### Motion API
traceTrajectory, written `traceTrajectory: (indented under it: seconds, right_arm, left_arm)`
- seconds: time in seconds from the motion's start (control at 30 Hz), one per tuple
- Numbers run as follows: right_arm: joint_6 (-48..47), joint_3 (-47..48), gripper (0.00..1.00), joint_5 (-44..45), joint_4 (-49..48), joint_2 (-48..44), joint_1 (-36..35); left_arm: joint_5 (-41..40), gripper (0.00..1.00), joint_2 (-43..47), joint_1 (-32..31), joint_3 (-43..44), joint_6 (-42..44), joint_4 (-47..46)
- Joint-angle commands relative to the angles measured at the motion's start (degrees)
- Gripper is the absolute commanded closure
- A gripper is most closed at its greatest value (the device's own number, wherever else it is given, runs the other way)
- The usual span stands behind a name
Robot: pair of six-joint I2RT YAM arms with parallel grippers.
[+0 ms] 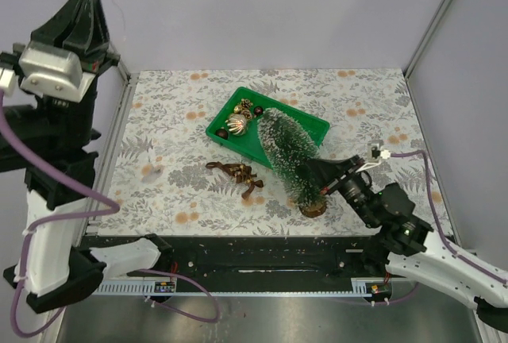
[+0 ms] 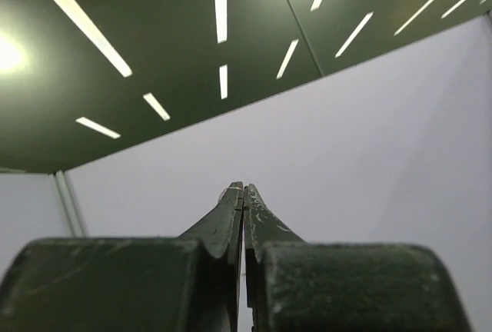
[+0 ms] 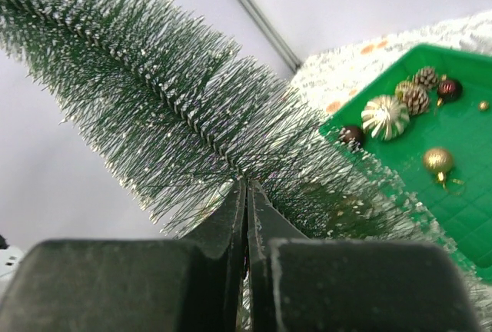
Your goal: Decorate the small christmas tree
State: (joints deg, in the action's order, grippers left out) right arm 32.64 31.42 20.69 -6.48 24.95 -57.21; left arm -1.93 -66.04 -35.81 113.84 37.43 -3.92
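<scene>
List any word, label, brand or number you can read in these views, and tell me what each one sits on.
Readable text: none in any view.
Coloured sticker on the rail near the left arm's base: too small to read.
Second sticker on the rail near the right arm's base: too small to read.
Small christmas tree and green tray: no markings visible.

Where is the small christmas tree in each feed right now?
Top external: small christmas tree right of centre, leaning, tip over the green tray, right pincer at its lower trunk.
Left wrist: not in it; shut left pincer against wall and ceiling.
Right wrist: fills upper left and centre, just past the pincer.
Shared landmark: green tray, absent from left wrist.
</scene>
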Motion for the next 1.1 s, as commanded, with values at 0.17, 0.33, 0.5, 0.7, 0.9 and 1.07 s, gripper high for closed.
traceTrajectory:
  seconds: [0.17, 0.33, 0.5, 0.7, 0.9, 1.07]
  right_arm:
    - [2.3, -12.2, 1.00, 1.2, -31.0, 8.9, -0.1]
    - [-1.3, -18.7, 1.00, 2.3, -46.7, 14.5, -0.1]
    - [-2.6, -25.6, 1.00, 4.5, -64.4, 20.3, -0.1]
    - [-0.6, -25.7, 1.00, 4.9, -51.7, 14.7, -0.2]
    - [1.6, -21.8, 0.91, 9.4, -25.5, -1.4, -0.2]
    - [3.5, -19.6, 0.68, 11.5, -7.4, -14.2, -0.2]
  left_arm:
    - [-8.3, 0.97, 15.8, -0.2, -16.5, 2.3, 8.0]
    - [-9.8, 0.97, 18.9, -0.2, -19.4, 2.1, 11.3]
    - [-9.5, 0.97, 19.0, -0.2, -19.6, 1.5, 12.9]
    - [-9.0, 0.97, 18.3, -0.2, -19.0, 1.2, 13.2]
    - [-8.9, 0.97, 18.1, -0.2, -18.9, 1.1, 13.2]
    - [-8.5, 0.97, 18.1, -0.2, -18.9, 1.3, 12.9]
